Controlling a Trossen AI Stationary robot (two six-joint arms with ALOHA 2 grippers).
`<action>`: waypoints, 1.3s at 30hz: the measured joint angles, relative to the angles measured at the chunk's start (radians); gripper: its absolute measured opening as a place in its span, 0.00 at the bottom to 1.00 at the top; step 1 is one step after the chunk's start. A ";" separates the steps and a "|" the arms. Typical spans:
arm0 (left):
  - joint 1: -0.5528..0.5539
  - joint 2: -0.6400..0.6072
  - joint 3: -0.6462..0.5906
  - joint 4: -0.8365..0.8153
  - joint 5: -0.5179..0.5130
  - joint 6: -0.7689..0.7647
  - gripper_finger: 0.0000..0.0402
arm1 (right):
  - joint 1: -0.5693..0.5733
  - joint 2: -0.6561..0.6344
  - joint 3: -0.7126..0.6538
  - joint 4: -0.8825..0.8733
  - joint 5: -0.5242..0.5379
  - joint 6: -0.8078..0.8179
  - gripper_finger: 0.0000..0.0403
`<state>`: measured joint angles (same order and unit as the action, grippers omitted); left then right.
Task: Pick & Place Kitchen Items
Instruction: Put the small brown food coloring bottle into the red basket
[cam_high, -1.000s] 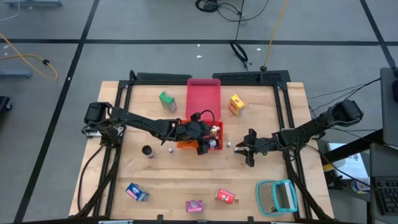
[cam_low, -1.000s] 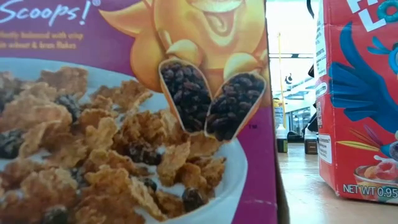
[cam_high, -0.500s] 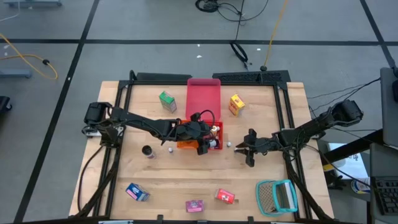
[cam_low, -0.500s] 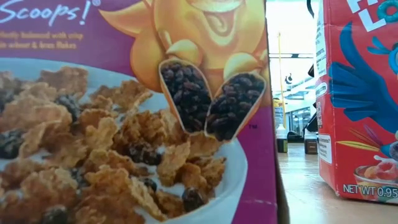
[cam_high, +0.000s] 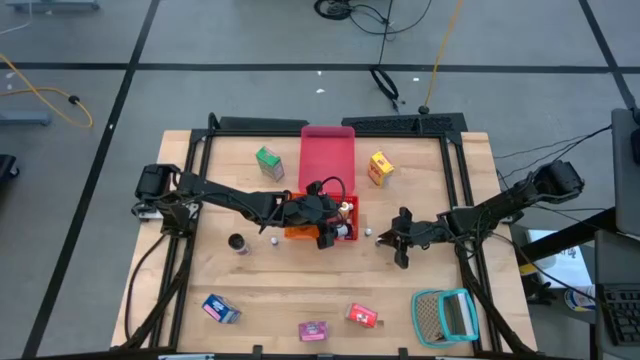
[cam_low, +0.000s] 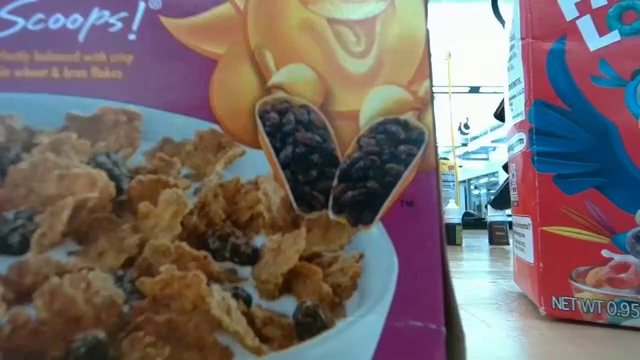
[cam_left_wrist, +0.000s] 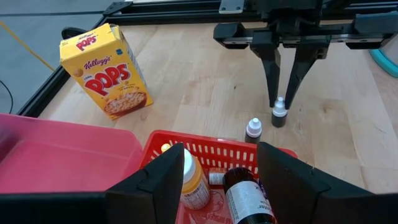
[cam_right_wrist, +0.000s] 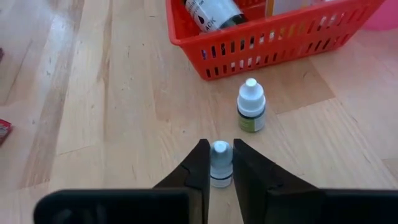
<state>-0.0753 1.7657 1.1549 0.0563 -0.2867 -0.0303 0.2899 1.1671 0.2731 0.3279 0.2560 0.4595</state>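
Right tool sits low over the desk, near the orange basket. Its fingers are closed in on a small white-capped bottle, one finger on each side, touching it; the bottle stands upright on the wood. A second bottle, white cap and green label, stands upright just beside it, between the gripped bottle and the basket wall, clear of the fingers.

Left tool hangs over the basket, fingers wide apart, nothing between them. Below it, inside the basket: a dark bottle lying down and a white-capped orange bottle.

Yellow box stands upright on the desk beside the pink tray. Green box stands on the tray's other side. Along the desk's near edge: blue box, pink box, red box, and the teal basket.
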 joint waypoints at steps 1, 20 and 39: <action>0.000 0.000 0.000 0.000 0.000 0.000 0.50 | 0.000 0.000 0.007 -0.003 -0.004 -0.001 0.10; 0.000 0.000 0.000 0.001 0.000 0.000 0.50 | -0.036 -0.105 0.228 -0.120 0.009 -0.208 0.09; 0.000 0.000 0.000 0.007 0.000 0.000 0.50 | -0.337 0.017 0.274 -0.014 -0.052 -0.308 0.09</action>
<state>-0.0756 1.7657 1.1549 0.0635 -0.2867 -0.0303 -0.0470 1.1842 0.5472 0.3141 0.2042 0.1520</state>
